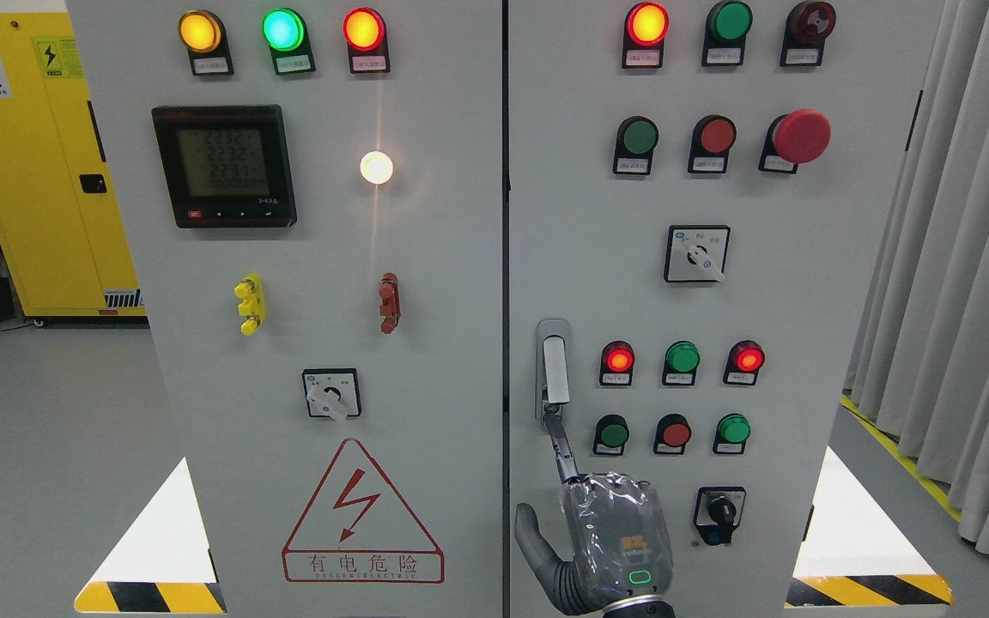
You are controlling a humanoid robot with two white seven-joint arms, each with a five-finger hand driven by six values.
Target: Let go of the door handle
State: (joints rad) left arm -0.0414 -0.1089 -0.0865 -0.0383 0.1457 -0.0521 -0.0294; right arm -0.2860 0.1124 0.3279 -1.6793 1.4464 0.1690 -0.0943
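Note:
The silver door handle stands upright in its plate on the left edge of the right cabinet door. My right hand comes up from the bottom edge, just below the handle, with its back toward the camera. One thin finger stretches up and its tip reaches the handle's lower end. The thumb is spread out to the left. The hand does not grip the handle. The other fingers are hidden behind the hand. The left arm is out of view.
Both grey cabinet doors look closed, with the seam between them. Lamps, push buttons and a rotary switch surround the handle; a key switch sits right of my hand. A yellow cabinet stands at the left, curtains at the right.

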